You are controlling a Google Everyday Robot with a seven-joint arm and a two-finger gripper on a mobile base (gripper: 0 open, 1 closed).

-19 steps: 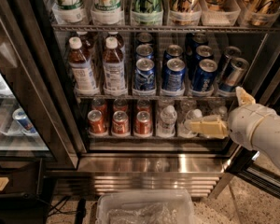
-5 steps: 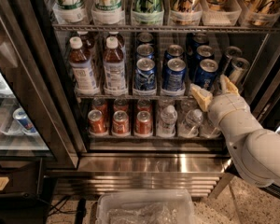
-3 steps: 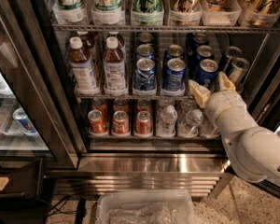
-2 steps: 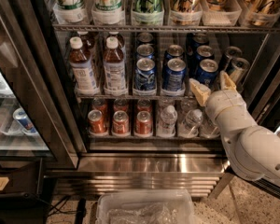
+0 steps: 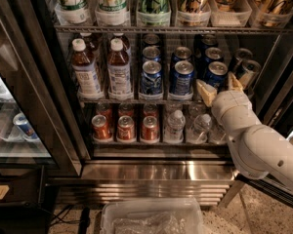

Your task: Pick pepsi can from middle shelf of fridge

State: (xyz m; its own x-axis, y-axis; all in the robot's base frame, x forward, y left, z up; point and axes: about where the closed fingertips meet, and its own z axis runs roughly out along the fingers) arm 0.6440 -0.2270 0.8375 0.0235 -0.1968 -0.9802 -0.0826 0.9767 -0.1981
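The fridge (image 5: pixel 63 106) stands open in front of me. Its middle shelf (image 5: pixel 136 100) holds two bottles on the left and rows of dark-blue pepsi cans. My gripper (image 5: pixel 219 87) is at the right end of this shelf, open. One tan fingertip (image 5: pixel 205 92) is left of the front right pepsi can (image 5: pixel 216 73) and the other is to its right. The can stands upright between them. I cannot tell whether they touch it. My white arm (image 5: pixel 256 145) comes in from the lower right.
More pepsi cans (image 5: pixel 182 77) stand to the left, and silver cans (image 5: pixel 246 71) lean at the far right. Small orange-red cans (image 5: pixel 125 128) and water bottles (image 5: pixel 175 126) fill the lower shelf. A clear plastic bin (image 5: pixel 151 218) lies on the floor below the steel base (image 5: pixel 156 179).
My gripper moved roughly level, deeper in to the middle shelf. In the last second it crept a little up and left, closer around the front right can.
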